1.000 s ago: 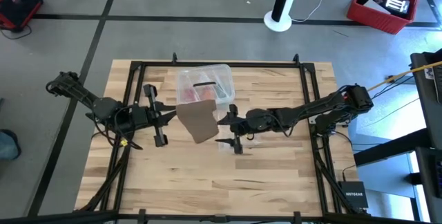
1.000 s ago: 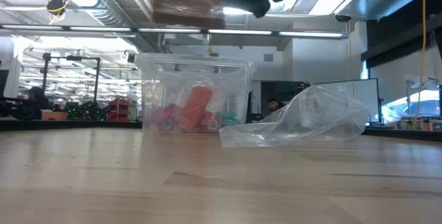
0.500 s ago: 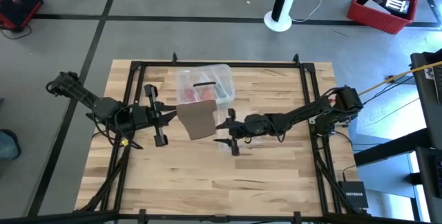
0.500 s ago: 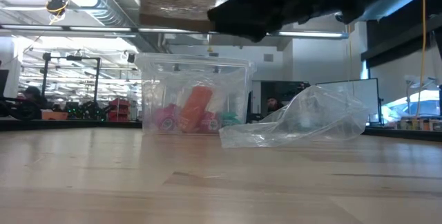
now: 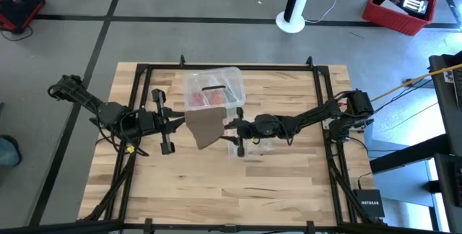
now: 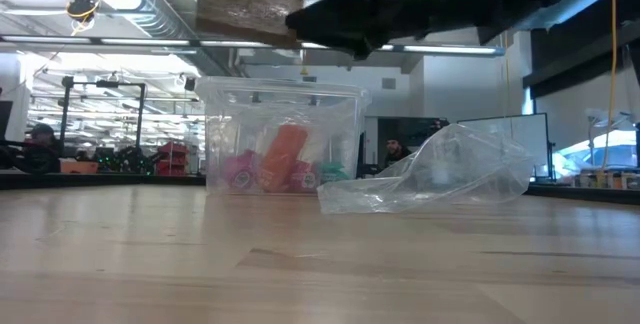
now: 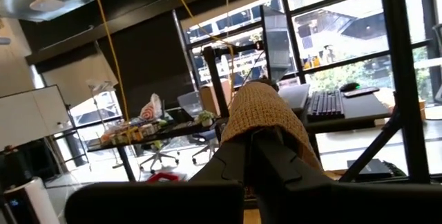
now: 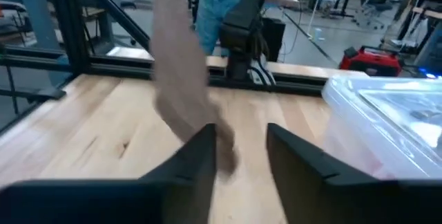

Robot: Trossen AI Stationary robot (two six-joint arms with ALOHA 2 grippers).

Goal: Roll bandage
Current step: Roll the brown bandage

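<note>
High view shows the dull brown-tan fabric bandage (image 5: 205,126) hanging above the tabletop (image 5: 274,191) just near of the clear plastic box (image 5: 214,89), pinched by the left tool (image 5: 178,122), while the right tool (image 5: 232,128) reaches in with fingers spread apart; a mistimed close could miss the loose free edge or tug it loose.

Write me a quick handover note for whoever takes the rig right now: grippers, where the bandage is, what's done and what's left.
Left gripper: shut on the bandage, holding one end up in the air.
Right gripper: open, raised at the bandage's hanging edge, one finger beside the cloth, nothing gripped.
The bandage hangs clear of the table, in front of the plastic box; the plastic bag lies beside the box.
Done: bandage lifted.
Left: no roll visible yet; the free end probably needs catching first.
</note>
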